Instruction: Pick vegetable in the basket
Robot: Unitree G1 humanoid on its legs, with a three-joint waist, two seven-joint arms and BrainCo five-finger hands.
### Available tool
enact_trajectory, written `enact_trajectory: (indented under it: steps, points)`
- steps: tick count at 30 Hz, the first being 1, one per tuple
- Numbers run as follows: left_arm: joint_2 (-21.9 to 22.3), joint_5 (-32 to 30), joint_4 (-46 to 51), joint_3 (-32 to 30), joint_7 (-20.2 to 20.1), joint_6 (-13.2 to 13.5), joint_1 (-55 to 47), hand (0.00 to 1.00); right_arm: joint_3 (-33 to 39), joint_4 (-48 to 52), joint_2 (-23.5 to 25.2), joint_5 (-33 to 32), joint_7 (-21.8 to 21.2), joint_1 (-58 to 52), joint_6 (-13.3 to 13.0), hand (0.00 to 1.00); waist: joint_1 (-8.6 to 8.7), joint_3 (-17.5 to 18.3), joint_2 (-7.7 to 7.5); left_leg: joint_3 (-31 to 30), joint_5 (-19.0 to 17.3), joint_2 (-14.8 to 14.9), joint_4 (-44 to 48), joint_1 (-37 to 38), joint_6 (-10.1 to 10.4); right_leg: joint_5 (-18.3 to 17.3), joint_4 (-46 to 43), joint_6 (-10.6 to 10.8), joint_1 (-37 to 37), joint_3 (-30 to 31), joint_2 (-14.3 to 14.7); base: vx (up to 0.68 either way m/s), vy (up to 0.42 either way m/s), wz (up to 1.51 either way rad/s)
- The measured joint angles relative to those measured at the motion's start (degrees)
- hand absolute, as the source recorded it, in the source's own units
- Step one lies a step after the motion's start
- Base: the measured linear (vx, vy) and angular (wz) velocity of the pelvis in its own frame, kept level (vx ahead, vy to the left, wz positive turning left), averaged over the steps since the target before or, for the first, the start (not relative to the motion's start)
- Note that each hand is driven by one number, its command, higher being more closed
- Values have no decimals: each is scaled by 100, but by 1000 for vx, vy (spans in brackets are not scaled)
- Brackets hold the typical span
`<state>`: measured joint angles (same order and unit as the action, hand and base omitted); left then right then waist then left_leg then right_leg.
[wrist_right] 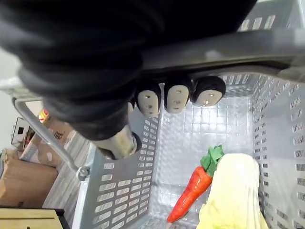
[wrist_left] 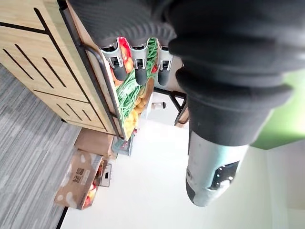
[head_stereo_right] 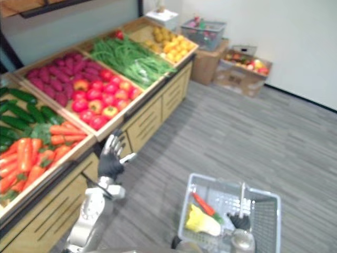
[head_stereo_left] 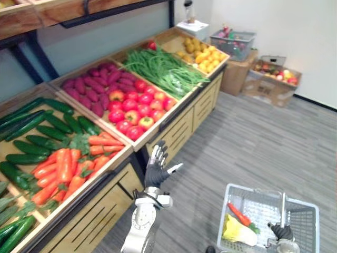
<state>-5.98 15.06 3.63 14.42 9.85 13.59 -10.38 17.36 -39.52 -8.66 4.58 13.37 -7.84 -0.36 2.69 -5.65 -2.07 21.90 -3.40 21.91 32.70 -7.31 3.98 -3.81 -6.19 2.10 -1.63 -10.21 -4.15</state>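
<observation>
My left hand (head_stereo_left: 156, 169) is raised open, fingers (wrist_left: 138, 67) straight, in front of the wooden stand's edge, just below the carrots (head_stereo_left: 63, 168) and red tomatoes (head_stereo_left: 131, 112); it holds nothing. My right hand (head_stereo_left: 281, 231) is curled round the handle (wrist_right: 214, 52) of the grey plastic basket (head_stereo_left: 263, 203) at the lower right. In the basket lie a carrot (wrist_right: 193, 191) with green leaves and a pale yellow-white leafy vegetable (wrist_right: 236, 191), side by side.
The stand also carries cucumbers (head_stereo_left: 31, 132), purple roots (head_stereo_left: 95, 87), green beans (head_stereo_left: 163, 68) and yellow fruit (head_stereo_left: 202, 52). Cardboard boxes of produce (head_stereo_left: 274, 79) and a grey crate (head_stereo_left: 231, 41) stand by the far wall. Grey floor (head_stereo_left: 253, 142) lies between stand and basket.
</observation>
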Motion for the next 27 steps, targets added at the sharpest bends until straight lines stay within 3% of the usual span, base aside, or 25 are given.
enact_trajectory:
  steps: [1,3,5,8,9,11,15,17,19,21,23,24,25,26,27]
  points:
    - [49,0,17,21,-11,4,-80,0,3,-5,-103,0,31,51,-2,100,-105,-26,43,-982,-317,-608,163,-96,182,5,4,7,-31,286,-124,-46,74,-126]
    - [102,-14,99,53,-12,4,-188,0,-50,-100,-256,16,32,47,-7,100,-140,-43,189,-1674,-561,-1126,6,-154,248,42,66,69,-26,520,-160,-19,171,-86]
    - [98,-28,365,49,-16,23,-379,0,-73,-192,-261,41,28,-19,-5,100,-139,-13,345,-1779,-474,-1170,-802,-94,145,72,189,168,-43,584,-61,4,262,-48]
    - [104,-26,491,34,-13,44,-341,0,50,-196,-255,44,48,-57,-3,100,-79,101,429,-1771,-653,-1376,-2148,253,137,344,509,400,-230,559,-192,69,224,9]
    - [83,-26,485,27,-5,47,-238,0,66,-220,-238,42,58,-19,10,100,-107,16,299,-1723,-491,-1558,-2338,224,74,534,734,515,-236,564,-338,46,178,11]
    - [46,-25,461,-104,36,31,-294,0,56,-226,-232,43,75,30,12,100,-119,-16,202,-1681,-479,-1734,-2310,206,46,744,1011,618,-129,582,-479,63,154,1]
    - [-110,-32,511,-68,94,35,-243,0,8,-310,-246,123,98,86,3,100,-131,-59,102,-1602,-591,-1885,-2254,399,-49,697,795,660,-90,664,-638,70,101,-15]
    - [-146,-67,495,30,97,32,-103,0,6,-307,-240,166,100,254,-68,100,-146,-84,48,-1439,-752,-1912,-2250,455,-145,335,-363,612,-734,816,-673,6,133,-44]
    - [-220,-203,485,42,102,28,-86,0,6,-303,-179,165,106,374,-93,100,-144,-95,14,-1227,-832,-1912,-2276,575,-200,271,-1364,499,-1236,723,-720,-70,91,-57]
    - [-400,-251,451,29,108,26,-136,0,-48,-304,-56,161,110,376,-97,100,-147,-86,-169,-1050,-900,-1925,-2368,782,-184,171,-1868,340,-1419,489,-854,-42,62,-49]
    - [-593,-250,444,-28,113,27,-150,0,-171,-308,49,160,113,241,-96,100,-133,10,-333,-974,-926,-1889,-2367,833,-167,25,-1572,173,-1303,-38,-883,89,-8,-28]
    - [-593,-250,443,-64,114,27,-140,0,-187,-308,59,160,113,244,-96,100,-134,21,-346,-958,-911,-1868,-2355,807,-156,28,-1337,175,-1219,-129,-839,159,-54,-35]
    - [-580,-250,432,-106,113,25,-66,0,-192,-309,49,161,115,304,-93,100,-129,28,-359,-861,-849,-1799,-2366,720,-106,184,-632,345,-992,-294,-701,167,-68,-26]
    - [-529,-251,349,-130,111,20,-34,0,-180,-310,1,162,122,305,-94,100,-97,-36,-187,-863,-827,-1739,-2373,682,-104,377,-255,323,-848,-297,-578,132,-54,-23]
    - [-495,-251,302,-126,109,13,-31,0,-149,-311,-9,162,127,304,-93,100,-93,-34,-134,-864,-820,-1731,-2371,693,-108,397,-177,327,-799,-305,-566,118,-32,-6]
